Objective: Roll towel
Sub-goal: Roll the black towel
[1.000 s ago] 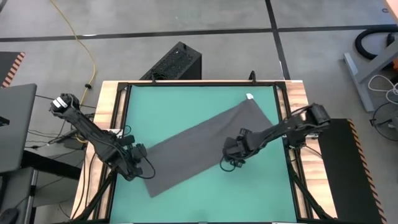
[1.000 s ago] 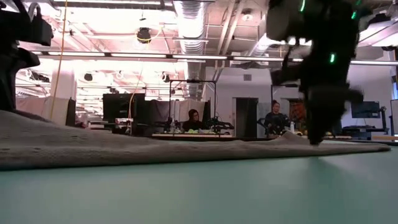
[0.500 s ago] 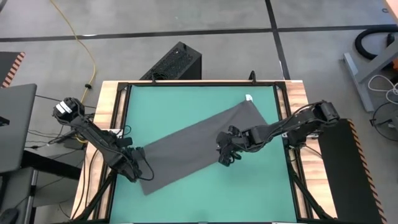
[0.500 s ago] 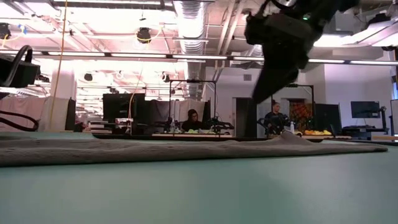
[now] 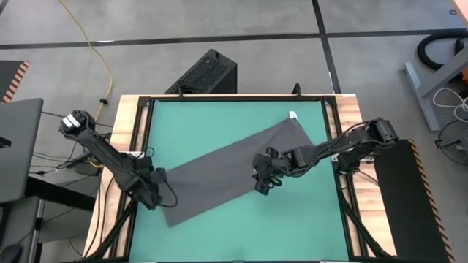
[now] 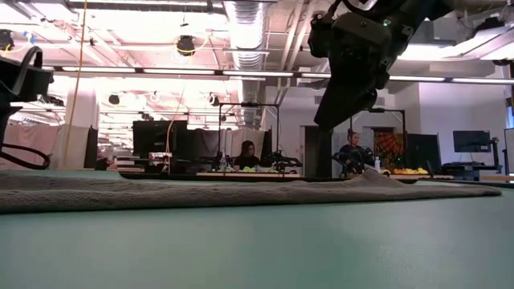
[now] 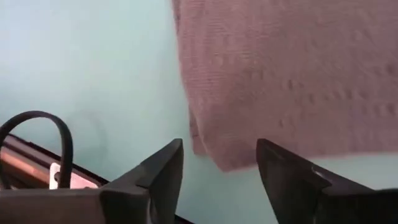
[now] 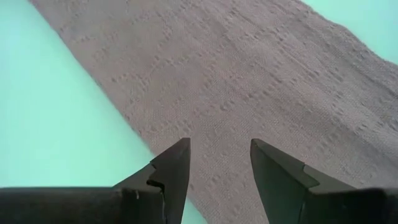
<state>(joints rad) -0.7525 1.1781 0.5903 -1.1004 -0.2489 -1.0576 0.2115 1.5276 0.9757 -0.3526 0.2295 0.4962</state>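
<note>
The dark grey towel [image 5: 234, 172] lies flat and slantwise on the teal mat [image 5: 219, 120], running from near left to far right. My left gripper [image 5: 157, 193] stands open just above the towel's near-left end. In its wrist view the towel's corner [image 7: 217, 158] lies on the mat beyond my left gripper [image 7: 217, 165], apart from both fingers. My right gripper [image 5: 262, 181] hovers open over the towel's near long edge, lifted well clear of it in the low view [image 6: 329, 112]. Its wrist view shows bare towel [image 8: 249, 81] below the fingers.
A small white tag [image 5: 293, 114] sits at the towel's far right corner. A black frame rail [image 5: 142, 146] borders the mat. A black box [image 5: 205, 73] stands on the floor beyond the far edge. Bare mat lies along the far left and the near right.
The towel's near-left end, held up off the mat a second ago, has dropped and now lies flat. My left gripper has sunk a little beside it. My right gripper has risen off the towel, tipped more level and gone slightly toward the table's left.
</note>
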